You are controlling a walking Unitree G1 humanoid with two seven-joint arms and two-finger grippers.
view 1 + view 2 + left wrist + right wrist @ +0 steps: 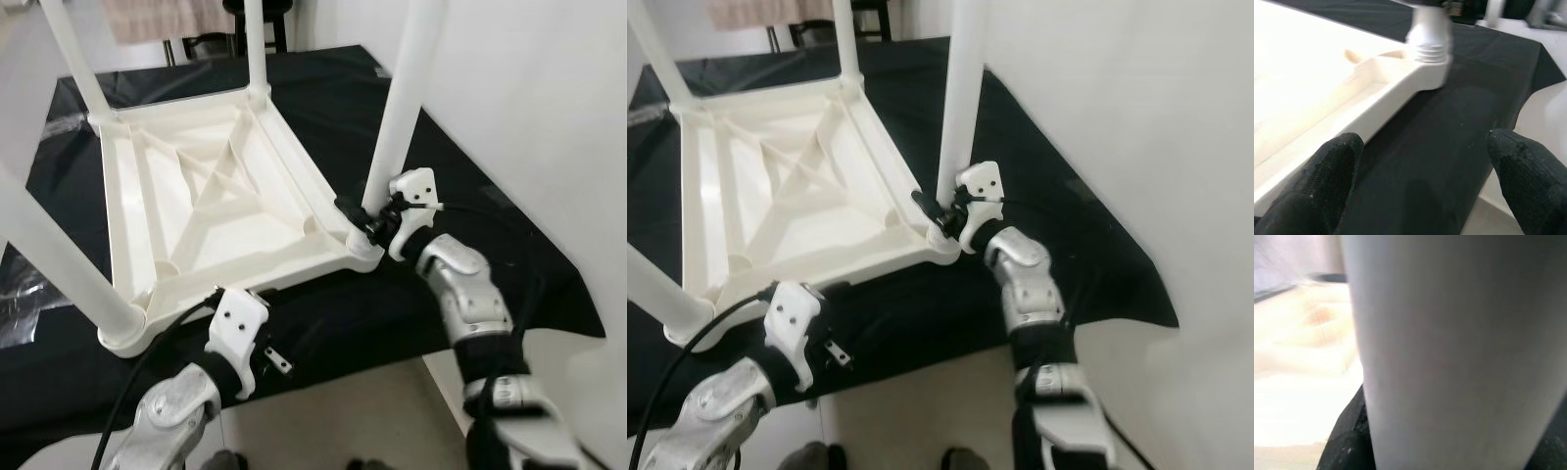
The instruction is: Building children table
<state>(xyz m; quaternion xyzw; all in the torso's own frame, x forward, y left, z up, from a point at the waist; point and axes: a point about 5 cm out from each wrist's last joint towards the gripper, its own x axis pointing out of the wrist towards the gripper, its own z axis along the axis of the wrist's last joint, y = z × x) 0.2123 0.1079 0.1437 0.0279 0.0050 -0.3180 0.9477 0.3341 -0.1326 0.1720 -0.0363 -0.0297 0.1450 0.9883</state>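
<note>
The small white table top [216,186] lies upside down on a black cloth [470,245] that covers the work surface, with its ribbed underside facing up. All four white legs look to be standing in their corner sockets, so the build seems nearly done; what appears left is seating or tightening the last one and then turning the table over.

The right gripper [370,223] is at the table's near right corner, close to the cloth's right edge, with its black fingers wrapped around the base of the near right leg [404,98]; in the right wrist view that leg sits tight between the fingers. I judge it is still working this leg into its socket, where a threaded collar can be seen on the leg's foot in the left wrist view.

The left gripper [1425,196] hangs just off the table's near edge, over the cloth, its fingers [1327,181] spread wide and holding nothing.

No boxes, trays or other containers can be made out here
</note>
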